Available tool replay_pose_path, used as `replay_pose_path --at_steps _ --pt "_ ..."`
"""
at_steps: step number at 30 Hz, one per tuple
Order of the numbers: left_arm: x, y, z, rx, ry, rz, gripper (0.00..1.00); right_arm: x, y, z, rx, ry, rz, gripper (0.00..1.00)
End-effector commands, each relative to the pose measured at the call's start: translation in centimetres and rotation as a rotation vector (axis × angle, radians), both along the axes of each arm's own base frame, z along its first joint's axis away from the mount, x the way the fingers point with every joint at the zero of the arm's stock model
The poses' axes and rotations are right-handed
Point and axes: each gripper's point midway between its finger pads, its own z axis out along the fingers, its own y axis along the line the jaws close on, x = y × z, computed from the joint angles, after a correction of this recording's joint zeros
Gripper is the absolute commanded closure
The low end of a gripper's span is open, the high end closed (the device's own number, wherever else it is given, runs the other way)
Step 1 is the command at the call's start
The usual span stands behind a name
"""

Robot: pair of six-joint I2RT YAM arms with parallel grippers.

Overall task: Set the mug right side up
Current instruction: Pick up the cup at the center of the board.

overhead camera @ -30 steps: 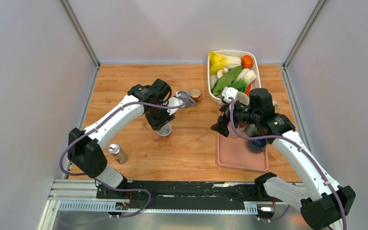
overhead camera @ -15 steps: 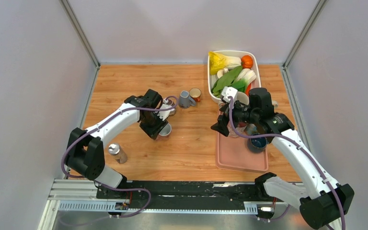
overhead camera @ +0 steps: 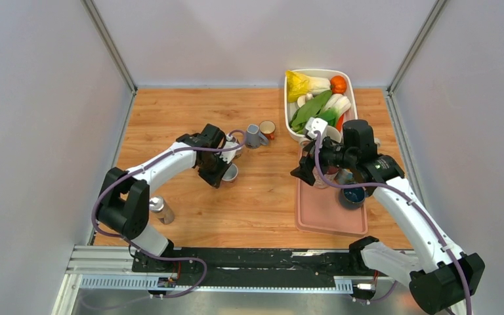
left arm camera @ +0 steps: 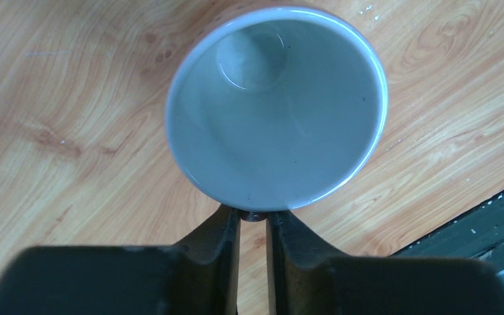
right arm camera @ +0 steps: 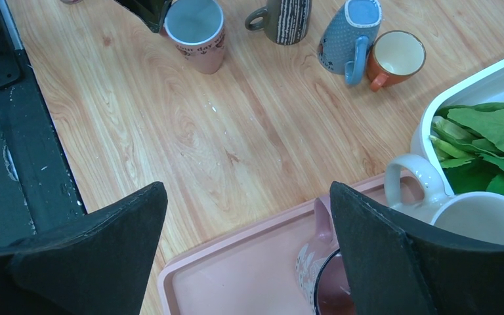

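The pink mug (overhead camera: 229, 172) with a pale grey inside stands mouth up on the wooden table, left of centre. The left wrist view looks straight into its open mouth (left arm camera: 275, 105). My left gripper (left arm camera: 252, 213) is shut on the mug's handle just under the rim, its fingers nearly together. The right wrist view shows the mug (right arm camera: 197, 33) upright at its top edge, with the left gripper beside it. My right gripper (right arm camera: 246, 190) is open and empty, hovering over the far-left corner of the pink tray (overhead camera: 331, 220).
A striped dark mug (right arm camera: 289, 20), a blue mug (right arm camera: 357, 33) and an orange cup (right arm camera: 397, 56) stand behind the pink mug. The tray holds a pink patterned mug (right arm camera: 321, 269) and a dark blue mug (overhead camera: 353, 195). A white mug (right arm camera: 472, 216), a vegetable bin (overhead camera: 289, 125) and a silver can (overhead camera: 161, 210) are nearby.
My left arm has lowered, carrying the pink mug slightly back and to the right. The right arm has hardly moved.
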Motion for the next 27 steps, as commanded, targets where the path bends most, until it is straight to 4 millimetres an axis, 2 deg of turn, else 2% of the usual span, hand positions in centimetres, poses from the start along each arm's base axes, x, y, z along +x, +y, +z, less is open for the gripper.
replay_pose_path --at_steps 1,3,7,13,14,17,18,20,24,25,26,27 --pt "0.0 -0.7 0.0 -0.052 -0.031 -0.021 0.87 0.3 -0.7 1.1 0.004 -0.046 -0.02 0.02" --pt "-0.3 -0.7 0.3 -0.064 -0.045 -0.041 0.98 0.2 -0.9 0.9 0.003 -0.044 -0.029 0.02" --pt "-0.4 -0.9 2.2 -0.109 -0.119 -0.122 1.0 0.7 -1.8 1.2 -0.006 -0.061 -0.071 0.02" --pt "-0.8 -3.6 8.7 -0.255 -0.281 -0.348 1.0 3.0 -3.9 3.1 -0.032 -0.133 -0.191 0.02" --pt "-1.1 -3.8 9.1 -0.251 -0.289 -0.397 1.0 3.5 -4.4 3.6 -0.03 -0.147 -0.225 0.02" --pt "-1.9 -6.5 11.6 -0.294 -0.336 -0.559 1.0 5.3 -5.9 5.5 -0.008 -0.193 -0.334 0.02" --pt "-2.2 -7.1 11.9 -0.297 -0.344 -0.609 1.0 5.8 -6.5 6.0 -0.002 -0.203 -0.369 0.01" --pt "-2.8 -9.4 13.2 -0.317 -0.372 -0.709 1.0 6.7 -7.5 7.2 0.01 -0.223 -0.433 0.01" --pt "-2.6 -13.3 15.5 -0.326 -0.418 -0.828 1.0 7.9 -9.2 8.6 0.009 -0.27 -0.528 0.01" --pt "-2.6 -13.9 14.9 -0.314 -0.397 -0.845 1.0 8.2 -9.6 9.2 0.016 -0.29 -0.555 0.02" --pt "-2.7 -14.9 15.6 -0.315 -0.416 -0.87 1.0 8.3 -9.9 9.7 0.023 -0.305 -0.58 0.02" --pt "-2.7 -15.5 15.1 -0.308 -0.4 -0.881 1.0 8.5 -10.3 10.3 0.032 -0.327 -0.601 0.02"
